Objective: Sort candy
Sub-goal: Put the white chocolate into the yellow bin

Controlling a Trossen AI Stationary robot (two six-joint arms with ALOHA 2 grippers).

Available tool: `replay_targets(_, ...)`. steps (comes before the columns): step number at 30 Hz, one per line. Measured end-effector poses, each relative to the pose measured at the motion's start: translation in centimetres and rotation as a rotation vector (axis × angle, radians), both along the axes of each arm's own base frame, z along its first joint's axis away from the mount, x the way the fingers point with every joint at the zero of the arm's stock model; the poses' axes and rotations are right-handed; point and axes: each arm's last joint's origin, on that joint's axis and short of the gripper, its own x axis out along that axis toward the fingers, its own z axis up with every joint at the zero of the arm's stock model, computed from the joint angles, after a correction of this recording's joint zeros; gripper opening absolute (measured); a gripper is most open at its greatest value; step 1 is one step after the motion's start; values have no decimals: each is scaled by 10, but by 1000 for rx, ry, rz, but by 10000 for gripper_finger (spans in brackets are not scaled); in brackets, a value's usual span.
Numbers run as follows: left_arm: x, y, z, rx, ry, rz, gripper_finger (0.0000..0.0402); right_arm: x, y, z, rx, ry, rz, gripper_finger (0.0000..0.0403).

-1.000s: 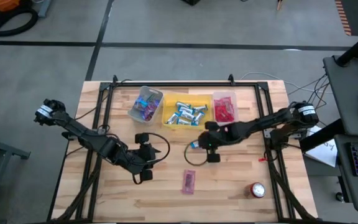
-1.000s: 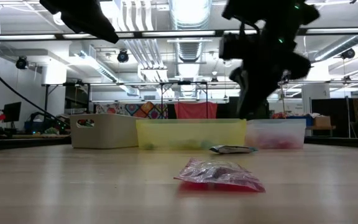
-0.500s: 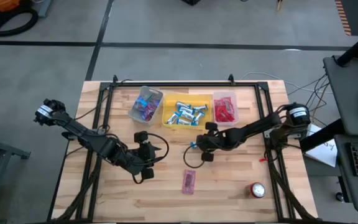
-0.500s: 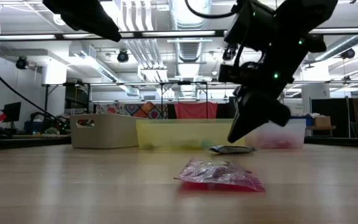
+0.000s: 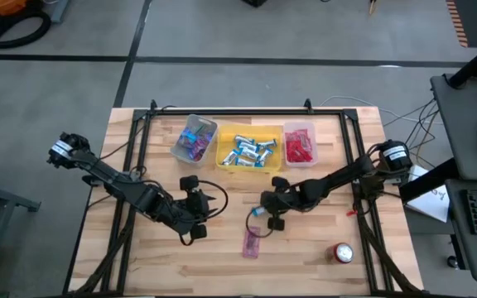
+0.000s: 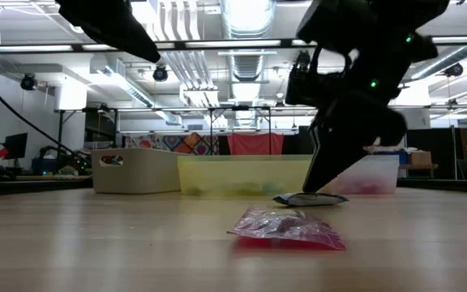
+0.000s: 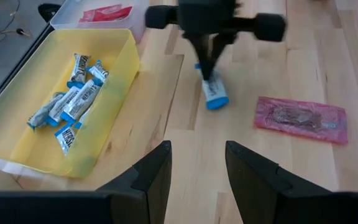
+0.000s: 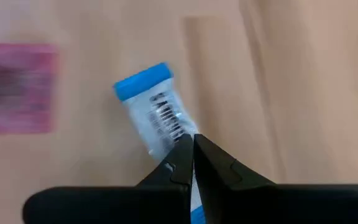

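A blue-and-white candy (image 5: 255, 213) lies flat on the wooden table (image 5: 321, 265), in front of the bins. My right gripper (image 8: 192, 140) is shut, and its tips come down on this candy. A pink-wrapped candy (image 5: 251, 242) lies flat nearer the front edge. At the back, a grey bin (image 5: 193, 138) holds blue-purple pieces, a yellow bin (image 5: 247, 151) blue-and-white ones and a pink bin (image 5: 299, 145) red ones. My left gripper (image 7: 197, 152) hovers open to the left of the candy, with nothing between its fingers. My right gripper sets its shut fingertips (image 8: 182, 155) on the blue-and-white candy's clear middle part (image 8: 166, 127), toward one end. The fingers slant down from the table's right and far side. The candy lies flat on the table, one blue end (image 8: 143, 83) pointing away from the fingers.
A round red and silver can (image 5: 342, 252) stands near the table's front right corner. A black frame (image 5: 143, 132) runs along the table's sides and back. The bins show in a row behind the candy in the low view, with the yellow bin (image 6: 246, 174) in the middle.
My right gripper has come down and moved toward the table's near and left side, staying shut, and now touches the blue-and-white candy. The candy has slid a little toward the near edge and still lies flat.
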Motion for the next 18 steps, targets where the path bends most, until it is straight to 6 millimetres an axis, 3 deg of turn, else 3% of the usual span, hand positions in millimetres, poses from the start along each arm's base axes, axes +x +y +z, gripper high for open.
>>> replay_targets(6,1,0,1,-3,-8,-1,135,7,20,22,-4,-50,142,9)
replay_targets(11,2,-2,1,-21,-38,-2,135,9,23,26,-49,-50,292,14)
replay_targets(18,2,-3,-6,-42,-73,-4,135,7,19,22,-51,-37,335,86)
